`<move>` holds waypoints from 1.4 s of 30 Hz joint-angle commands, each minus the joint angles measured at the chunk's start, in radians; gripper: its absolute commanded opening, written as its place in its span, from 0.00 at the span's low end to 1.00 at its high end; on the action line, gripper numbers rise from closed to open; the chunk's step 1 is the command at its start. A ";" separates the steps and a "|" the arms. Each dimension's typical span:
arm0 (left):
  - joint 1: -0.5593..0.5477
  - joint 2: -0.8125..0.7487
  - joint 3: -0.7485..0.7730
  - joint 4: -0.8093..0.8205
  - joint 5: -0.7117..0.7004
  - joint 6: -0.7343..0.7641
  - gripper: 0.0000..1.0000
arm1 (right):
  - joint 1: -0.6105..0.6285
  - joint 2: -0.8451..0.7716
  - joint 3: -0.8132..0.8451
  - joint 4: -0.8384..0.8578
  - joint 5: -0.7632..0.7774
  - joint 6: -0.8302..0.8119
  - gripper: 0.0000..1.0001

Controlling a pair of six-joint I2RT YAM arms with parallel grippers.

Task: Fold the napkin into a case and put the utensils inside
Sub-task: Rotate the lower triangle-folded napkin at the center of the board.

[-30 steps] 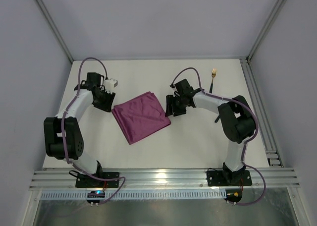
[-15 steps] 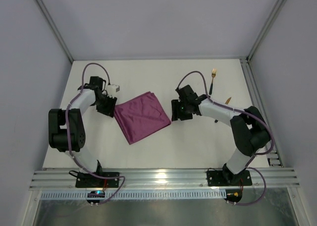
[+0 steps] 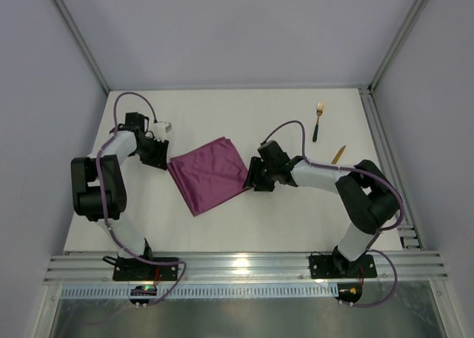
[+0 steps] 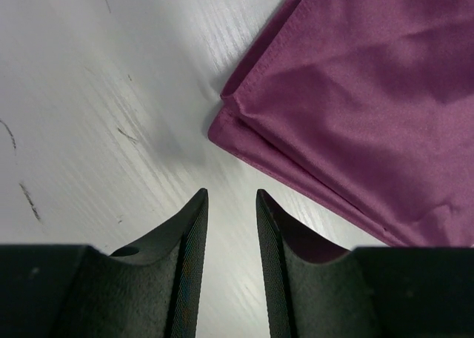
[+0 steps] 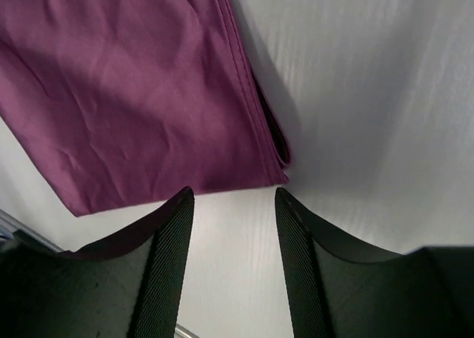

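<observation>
Top view: folded napkin (image 3: 209, 173) laid mid-worktop (image 3: 222, 227); fork (image 3: 318, 117) and knife (image 3: 338, 154) set aside far right, well apart from it.
Left wrist: left gripper (image 4: 231, 197) narrowly parted, empty, aimed at a napkin corner, presumably for grasping.
Right wrist: right gripper (image 5: 233, 193) open, empty, at the opposite corner.
No writing noted.

Both arms bent inward; left claw (image 4: 231, 199) narrowly parted, right claw (image 5: 233, 199) wider, nothing between the fingers.

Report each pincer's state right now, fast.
Left pincer: open narrowly, empty, just short of the napkin corner.
Right pincer: open, empty, by the napkin's opposite corner.
</observation>
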 commanded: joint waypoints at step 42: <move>-0.286 -0.173 -0.134 0.175 -0.065 0.556 0.33 | -0.166 0.034 0.272 -0.113 -0.064 -0.242 0.46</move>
